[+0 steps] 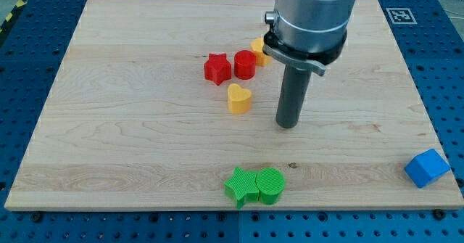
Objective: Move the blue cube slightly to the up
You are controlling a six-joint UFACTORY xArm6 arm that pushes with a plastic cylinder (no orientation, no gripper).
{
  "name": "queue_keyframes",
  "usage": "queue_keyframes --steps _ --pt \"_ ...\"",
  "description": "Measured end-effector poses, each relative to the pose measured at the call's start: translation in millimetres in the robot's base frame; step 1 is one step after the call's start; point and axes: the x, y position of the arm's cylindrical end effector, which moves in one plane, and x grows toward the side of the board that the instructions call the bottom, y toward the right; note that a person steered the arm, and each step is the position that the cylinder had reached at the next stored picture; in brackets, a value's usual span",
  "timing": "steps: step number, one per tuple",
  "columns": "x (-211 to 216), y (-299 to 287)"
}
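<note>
The blue cube [426,167] is found at the counter's [109,127] bottom right corner. The tip [288,125], near the counter's middle, is placed well apart, up-left of it; nothing is touched.

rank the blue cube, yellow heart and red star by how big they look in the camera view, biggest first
1. blue cube, clearly largest, though it sits nearest the view's bottom, so closeness may add to that
2. red star and yellow heart, too alike in size to rank
</note>
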Motion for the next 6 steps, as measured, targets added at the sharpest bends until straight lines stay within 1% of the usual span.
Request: queue_keyframes --steps 2,4,5,6 --pt "40 24" --pt "68 75" --pt "94 85" --pt "110 87"
